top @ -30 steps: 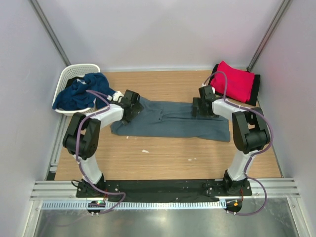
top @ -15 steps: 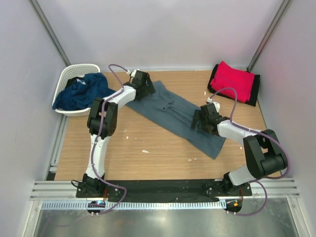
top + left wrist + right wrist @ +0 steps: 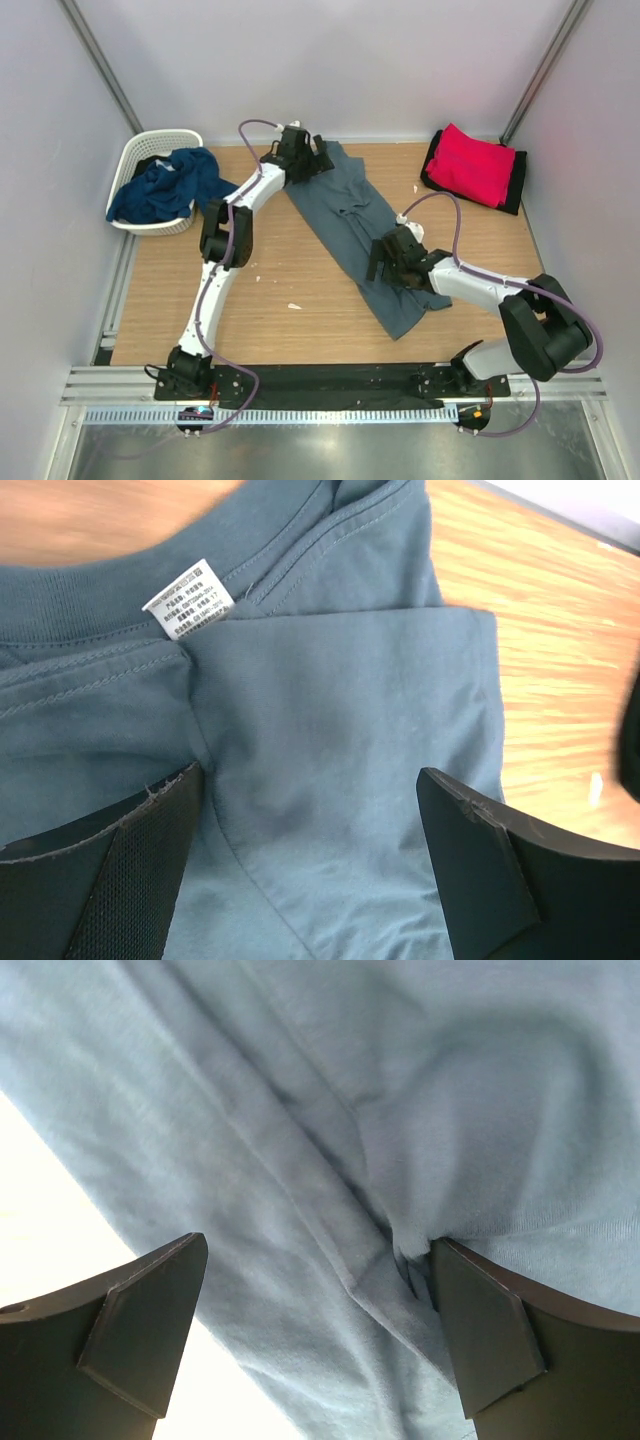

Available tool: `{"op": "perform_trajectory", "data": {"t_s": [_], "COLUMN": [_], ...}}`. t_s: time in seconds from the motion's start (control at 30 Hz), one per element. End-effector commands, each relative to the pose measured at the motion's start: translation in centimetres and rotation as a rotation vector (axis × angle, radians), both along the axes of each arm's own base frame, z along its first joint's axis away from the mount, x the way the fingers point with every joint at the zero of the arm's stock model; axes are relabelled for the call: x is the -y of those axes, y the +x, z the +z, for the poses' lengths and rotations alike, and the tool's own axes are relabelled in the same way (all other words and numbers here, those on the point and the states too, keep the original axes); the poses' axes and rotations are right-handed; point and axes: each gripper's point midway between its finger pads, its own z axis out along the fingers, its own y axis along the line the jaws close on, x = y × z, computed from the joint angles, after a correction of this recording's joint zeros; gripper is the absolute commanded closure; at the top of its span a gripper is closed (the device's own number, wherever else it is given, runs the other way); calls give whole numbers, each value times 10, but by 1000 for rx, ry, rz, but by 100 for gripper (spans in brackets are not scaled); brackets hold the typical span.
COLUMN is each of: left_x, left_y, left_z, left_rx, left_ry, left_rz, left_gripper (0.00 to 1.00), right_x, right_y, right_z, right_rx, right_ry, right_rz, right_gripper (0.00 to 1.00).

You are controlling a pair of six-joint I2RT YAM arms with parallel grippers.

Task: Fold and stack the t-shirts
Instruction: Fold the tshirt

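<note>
Left pincer (image 3: 310,795): released, jaws wide, set down over the collar end of the slate grey-blue t-shirt (image 3: 350,225). The neck label (image 3: 190,598) sits just ahead of the fingers. Flat cloth lies between them, nothing pinched.

Right pincer (image 3: 318,1255): also released, jaws spread over the lower body of that shirt, with a small pucker against one finger.

The shirt lies on the tabletop (image 3: 290,270) with its long axis diagonal, collar at far centre-left and hem running toward near right. The left arm is at full stretch to the collar; the right arm is nearer the hem.

Judgement: the next fold or straightening turns on that diagonal, and the hem end falls to the right arm.

Outward: red t-shirt (image 3: 470,165) on black t-shirt (image 3: 516,185), far right, well apart. Navy t-shirt (image 3: 165,185) draped in the basket (image 3: 140,150), far left.
</note>
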Motion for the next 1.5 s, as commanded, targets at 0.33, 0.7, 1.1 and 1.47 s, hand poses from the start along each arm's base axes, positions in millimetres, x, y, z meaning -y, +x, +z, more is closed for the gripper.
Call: {"op": "perform_trajectory", "data": {"t_s": [0.33,0.7,1.1,1.47], "left_x": [31,44,48,45], "left_y": [10,28,28,8], "left_z": [-19,-2,8,93], "left_rx": [-3,82,122,204], "left_ry": [-78,-141,-114,-118], "left_rz": [-105,-110,-148,-258], "left_gripper": [9,8,7,6], "right_x": [-22,-44,-97,-127], "right_y": [-94,-136,-144,-107], "right_z": [-34,-48,-34,44], "right_rx": [-315,-398,-363,-208], "right_ry": [-165,-208,-227,-190], "right_rz": [30,116,232,287], "right_gripper": [0,1,2,0]}}
